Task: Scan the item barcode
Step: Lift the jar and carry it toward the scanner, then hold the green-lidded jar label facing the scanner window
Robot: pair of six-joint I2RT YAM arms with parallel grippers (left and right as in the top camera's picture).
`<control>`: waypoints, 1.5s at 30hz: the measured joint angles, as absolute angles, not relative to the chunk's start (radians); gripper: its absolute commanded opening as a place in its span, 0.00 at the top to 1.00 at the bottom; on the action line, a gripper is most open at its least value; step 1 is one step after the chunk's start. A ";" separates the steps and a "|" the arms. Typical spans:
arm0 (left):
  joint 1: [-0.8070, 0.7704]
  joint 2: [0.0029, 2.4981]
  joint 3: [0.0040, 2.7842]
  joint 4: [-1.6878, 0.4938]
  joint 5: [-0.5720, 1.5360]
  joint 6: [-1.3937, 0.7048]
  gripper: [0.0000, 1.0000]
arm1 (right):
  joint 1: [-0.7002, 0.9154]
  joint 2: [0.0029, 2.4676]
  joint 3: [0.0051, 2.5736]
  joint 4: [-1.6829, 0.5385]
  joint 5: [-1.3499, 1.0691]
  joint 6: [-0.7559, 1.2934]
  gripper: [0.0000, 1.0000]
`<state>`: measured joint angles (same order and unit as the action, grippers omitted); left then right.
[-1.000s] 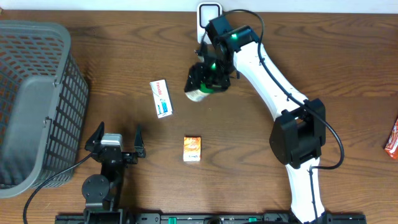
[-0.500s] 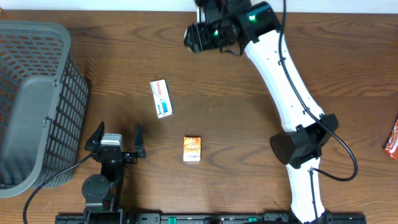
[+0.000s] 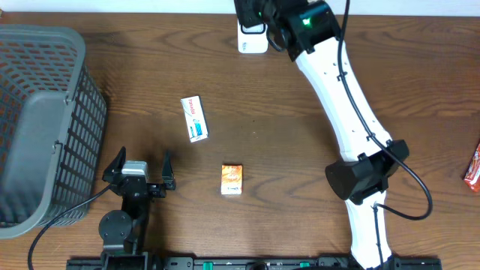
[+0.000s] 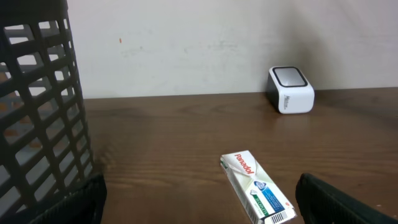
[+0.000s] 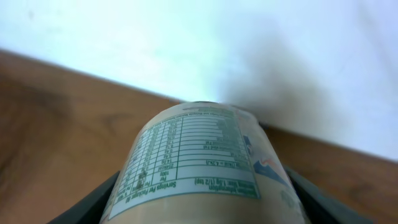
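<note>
Container (image 5: 199, 162): a rounded, cream-coloured pack with a printed nutrition table is seen in the right wrist view, lifted clear of the tabletop (image 3: 285, 172) at its far edge, close to the pale wall.
Container label: the green-bordered table of figures is turned towards the wrist camera; a barcode cannot be made out.
Right claw (image 5: 202, 202): it is closed partway on the container, with a dark finger seen at each lower side of it.
Right arm: it is stretched across the tabletop to the far edge, where its end is held high above the table, partly covering the scanner in the overhead view.
Scanner (image 3: 253, 39): a small white block with a grey window on its upper face is stood on the tabletop against the far wall.
Left claw (image 3: 141, 159): it is spread wide with nothing between its fingers and is parked near the front edge, beside the basket.
Basket (image 3: 86, 105): a grey lattice basket is set at the left end of the tabletop.
Panadol box (image 3: 195, 118): a white carton is laid flat left of centre, well apart from the scanner.
Orange box (image 3: 232, 180): a small carton is laid flat nearer the front, below the Panadol box.
Red packet (image 3: 472, 166): it is cut off by the right edge of the overhead view.
</note>
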<state>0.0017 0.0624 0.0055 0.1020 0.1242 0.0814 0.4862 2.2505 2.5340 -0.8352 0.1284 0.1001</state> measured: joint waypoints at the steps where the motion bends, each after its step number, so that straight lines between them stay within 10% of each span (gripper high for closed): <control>1: 0.002 0.062 0.006 0.102 0.124 0.081 0.04 | 0.486 2.251 2.505 -0.786 0.135 0.097 0.54; 18: 0.002 0.062 0.006 0.102 0.124 0.081 0.04 | 0.469 2.259 2.071 -0.139 0.242 0.093 0.50; 45: 0.002 0.062 0.006 0.102 0.125 0.081 0.04 | 0.436 2.505 2.059 0.119 0.281 0.094 0.44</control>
